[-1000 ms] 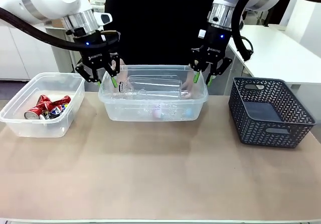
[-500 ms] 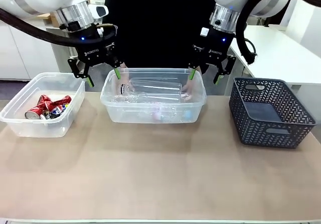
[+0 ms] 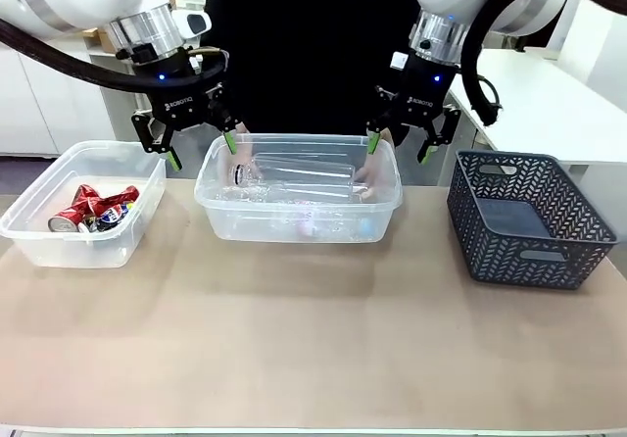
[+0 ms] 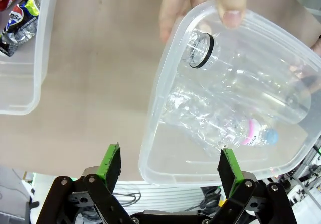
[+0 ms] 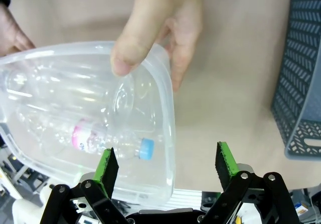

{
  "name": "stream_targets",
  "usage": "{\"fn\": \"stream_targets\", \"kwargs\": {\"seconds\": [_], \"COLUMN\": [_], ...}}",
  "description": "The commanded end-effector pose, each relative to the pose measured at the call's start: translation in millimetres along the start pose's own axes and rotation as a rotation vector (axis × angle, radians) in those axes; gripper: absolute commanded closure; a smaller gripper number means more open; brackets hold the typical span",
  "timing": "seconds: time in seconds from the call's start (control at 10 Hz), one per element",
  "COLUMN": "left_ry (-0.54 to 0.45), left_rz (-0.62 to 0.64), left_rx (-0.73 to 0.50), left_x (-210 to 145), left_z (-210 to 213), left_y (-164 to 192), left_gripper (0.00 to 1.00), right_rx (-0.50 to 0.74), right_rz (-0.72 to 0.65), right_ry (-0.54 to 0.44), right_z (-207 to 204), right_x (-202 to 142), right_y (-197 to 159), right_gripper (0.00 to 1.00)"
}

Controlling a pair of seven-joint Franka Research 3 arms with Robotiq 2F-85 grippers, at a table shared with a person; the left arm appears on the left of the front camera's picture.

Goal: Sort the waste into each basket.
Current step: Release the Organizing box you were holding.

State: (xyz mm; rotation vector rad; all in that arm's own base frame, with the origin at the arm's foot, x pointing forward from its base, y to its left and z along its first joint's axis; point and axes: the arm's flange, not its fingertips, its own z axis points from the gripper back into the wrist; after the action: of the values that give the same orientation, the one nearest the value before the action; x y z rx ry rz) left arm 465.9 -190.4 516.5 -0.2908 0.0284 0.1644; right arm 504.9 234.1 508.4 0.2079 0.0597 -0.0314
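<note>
Nearest the camera, the tan bench [image 3: 313, 349] is lying bare across the foreground. Farther back, three containers are in a row, the outer two sitting on it and the middle one held up above it. At the left, a clear tub [image 3: 83, 202] is holding crushed cans [image 3: 93, 210], mostly red with one blue and silver. In the middle, a second clear tub [image 3: 299, 188] is holding clear plastic bottles [image 3: 294, 174], one with a pink label and a blue cap [image 5: 146, 148]. At the right, the dark grey lattice basket [image 3: 530, 218] is standing well apart from the middle tub.

A person's hands are gripping the middle tub at its far corners: one hand [image 4: 200, 5] is pressing a thumb over the rim beside an open bottle neck [image 4: 199, 48], and the other hand [image 5: 160, 25] is doing the same at the opposite end.

Above the tub's left end, the left hand [image 3: 198, 151] is hanging released, its green-padded fingers spread wide and grasping nothing. Above the right end, the right hand [image 3: 399, 147] is hanging likewise released, fingers apart and holding nothing.
</note>
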Motion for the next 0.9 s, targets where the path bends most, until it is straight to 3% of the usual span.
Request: {"fn": "stream_targets", "kwargs": {"seconds": [0.0, 0.7, 0.8], "left_ry": [0.001, 0.0, 0.08], "left_rz": [0.001, 0.0, 0.067], "left_rx": [0.0, 0.0, 0.013], "left_x": [-0.3, 0.1, -2.2], "left_z": [1.0, -0.1, 6.4], "left_y": [0.8, 0.0, -29.8], "left_gripper": [0.0, 0.0, 0.0], "right_rx": [0.0, 0.0, 0.046], "right_rz": [-0.006, 0.0, 0.036], "right_ry": [0.003, 0.001, -0.037], "right_z": [2.6, 0.1, 16.4], "right_x": [0.8, 0.1, -17.9], "right_y": [0.5, 0.0, 12.5], "right_gripper": [0.0, 0.02, 0.0]}}
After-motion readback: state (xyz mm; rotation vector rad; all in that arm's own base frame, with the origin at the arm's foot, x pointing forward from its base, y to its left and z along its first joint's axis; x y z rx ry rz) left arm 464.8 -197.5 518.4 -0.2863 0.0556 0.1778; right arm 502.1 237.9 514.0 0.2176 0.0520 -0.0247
